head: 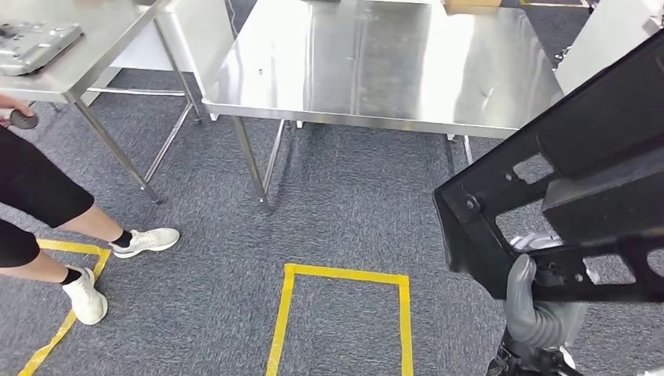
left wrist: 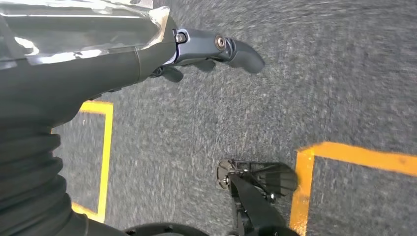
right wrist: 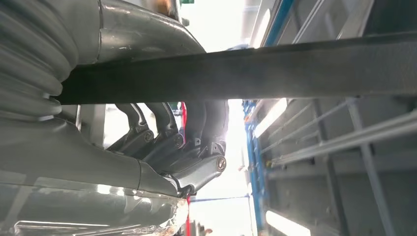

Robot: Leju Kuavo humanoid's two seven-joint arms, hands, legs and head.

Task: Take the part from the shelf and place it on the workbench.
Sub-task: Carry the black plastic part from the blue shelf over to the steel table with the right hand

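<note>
The part [head: 579, 180] is a large black frame with cut-outs, tilted at the right of the head view. My right hand [head: 534, 291] grips its lower bar from below, the grey thumb pressed against the frame. In the right wrist view the dark fingers [right wrist: 167, 128] curl around the part's black bar [right wrist: 295, 69]. The steel workbench [head: 376, 63] stands ahead, its top bare and shiny, with the part off to its right and nearer to me. My left hand [left wrist: 206, 49] hangs over the carpet and holds nothing, its fingers loosely apart.
A second steel table [head: 86, 47] at the far left carries a grey flat part [head: 35, 43]. A person [head: 47, 204] in white shoes stands at the left edge, holding a small dark round thing. Yellow tape squares [head: 344, 274] mark the grey carpet before the workbench.
</note>
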